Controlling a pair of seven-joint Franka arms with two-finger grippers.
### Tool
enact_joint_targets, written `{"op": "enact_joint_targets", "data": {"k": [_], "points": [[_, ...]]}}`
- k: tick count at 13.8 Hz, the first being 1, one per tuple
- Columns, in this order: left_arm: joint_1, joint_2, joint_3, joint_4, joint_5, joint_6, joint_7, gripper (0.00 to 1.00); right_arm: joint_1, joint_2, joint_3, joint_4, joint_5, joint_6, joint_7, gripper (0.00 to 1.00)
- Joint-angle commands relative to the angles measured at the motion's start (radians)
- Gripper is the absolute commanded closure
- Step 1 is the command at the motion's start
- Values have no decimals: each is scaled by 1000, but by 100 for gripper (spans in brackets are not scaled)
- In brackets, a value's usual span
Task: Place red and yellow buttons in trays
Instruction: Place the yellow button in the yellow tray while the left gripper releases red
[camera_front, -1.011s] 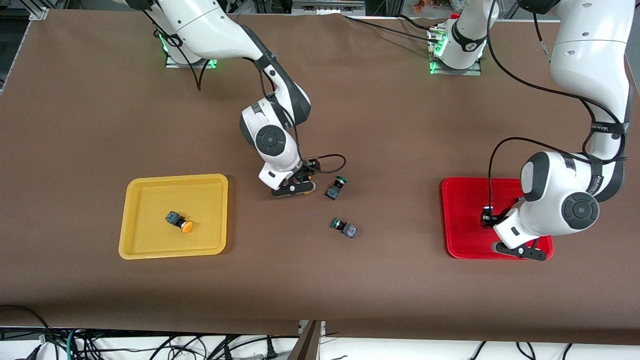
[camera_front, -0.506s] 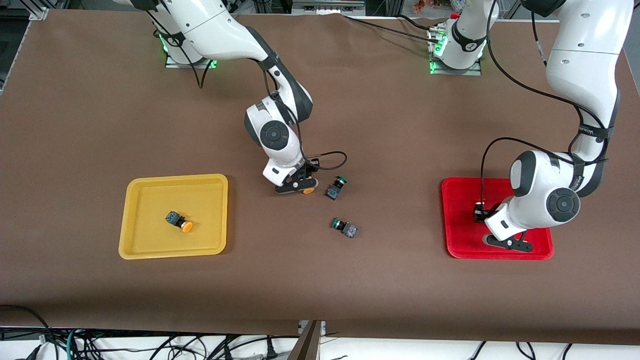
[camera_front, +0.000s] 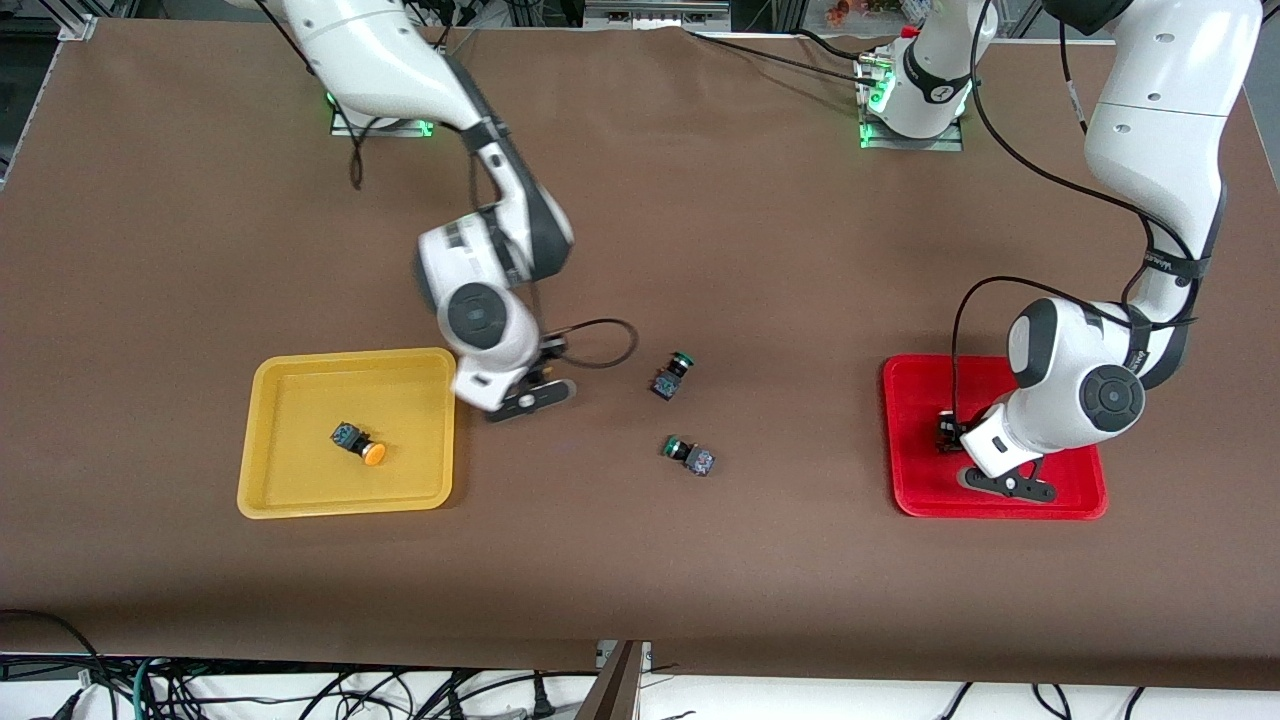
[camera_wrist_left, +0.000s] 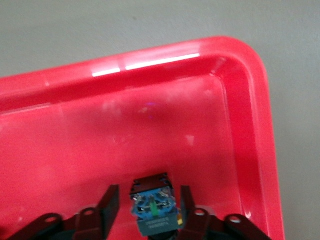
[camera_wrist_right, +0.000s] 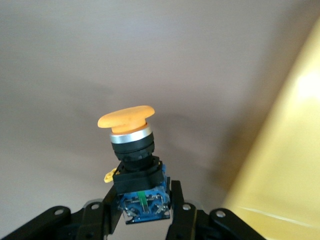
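My right gripper (camera_front: 530, 397) is shut on the dark body of a yellow button (camera_wrist_right: 131, 145), cap pointing away from the wrist. It hangs over bare table just beside the yellow tray (camera_front: 300, 400), whose rim shows in the right wrist view (camera_wrist_right: 285, 165). A second yellow button (camera_front: 358, 444) lies in that tray. My left gripper (camera_front: 1005, 485) is low over the red tray (camera_front: 915, 480). In the left wrist view its fingers stand open (camera_wrist_left: 148, 195), with a gap only on the left of a dark button body (camera_wrist_left: 152, 207) on the red tray floor (camera_wrist_left: 75, 130); its cap is hidden.
Two green-capped switches lie mid-table between the trays, one (camera_front: 672, 376) farther from the front camera than the other (camera_front: 690, 456). The right arm's cable loops (camera_front: 600, 345) near its wrist.
The right arm carried the yellow button from beside the green switches toward the yellow tray. The left gripper shifted a little over the red tray, toward the table's middle.
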Motion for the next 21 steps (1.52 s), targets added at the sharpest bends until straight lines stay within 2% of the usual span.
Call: {"op": "enact_joint_targets", "data": {"k": [1,3,4,5,6,7,9,10,12,14,15,17,20,21], "points": [[18,-30,-23,62,0,-83,17,0,-12,-10,-100,-48,-6,-6,-183,96],[22,-31,-49,182,0,-247,15,0,-53,-7,-103,-88,-5,35,-214,90],[24,-31,-60,227,0,-301,17,0,-68,-4,-103,-94,1,57,-243,83],[21,-31,-70,267,0,-335,15,0,-81,7,-103,-95,4,72,-264,59],[19,-48,-74,302,0,-377,14,0,-107,15,-98,-95,24,80,-275,6],[16,-65,-74,333,2,-433,14,0,-130,15,-95,-93,84,76,-278,0],[27,-87,-74,372,-1,-510,17,0,-125,-1,-97,-84,138,65,-261,0],[31,-109,-74,373,-1,-513,17,0,-128,-39,-98,-87,173,71,-220,0],[39,-175,-74,373,-1,-525,14,0,-115,-118,-101,-87,176,60,-110,0],[31,-226,-72,373,-1,-536,9,0,-112,-217,-106,-101,169,-24,-53,0],[18,-255,-72,370,-1,-537,7,0,-112,-264,-117,-101,138,-67,-25,0],[-2,-335,-63,329,-1,-575,-8,0,-105,-368,-112,-105,-6,-172,57,0],[-8,-438,-61,283,-3,-688,-124,0,-96,-545,-108,-163,-112,-256,75,0],[-8,-476,-57,248,-11,-689,-150,0,-96,-594,-111,-183,-115,-276,67,0]]}}
